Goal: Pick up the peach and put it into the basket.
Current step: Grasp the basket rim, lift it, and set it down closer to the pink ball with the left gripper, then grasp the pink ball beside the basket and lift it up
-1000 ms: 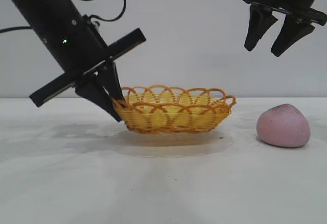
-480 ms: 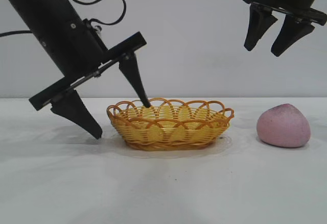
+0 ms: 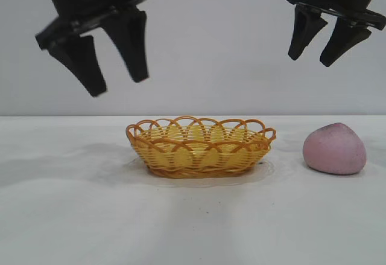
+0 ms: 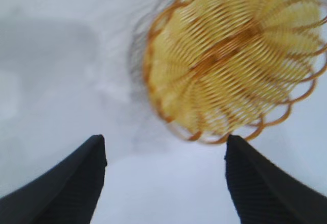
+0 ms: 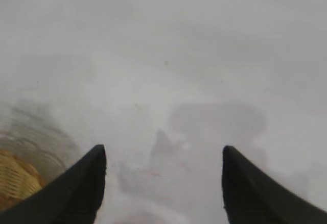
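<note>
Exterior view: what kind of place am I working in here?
Probably a lab test bench: a bare white table before a plain wall, holding only a woven basket and a pink peach, two black claws overhead.

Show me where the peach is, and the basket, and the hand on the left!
peach (image 3: 335,149): exterior view, middle of its pink side.
basket (image 3: 200,154): exterior view, front woven wall.
left hand (image 3: 114,63): exterior view, gap between its open fingertips, above the table.

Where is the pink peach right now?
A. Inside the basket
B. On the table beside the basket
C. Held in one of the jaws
B: the peach sits on the table, apart from the empty basket, and both pairs of jaws hang open above.
</note>
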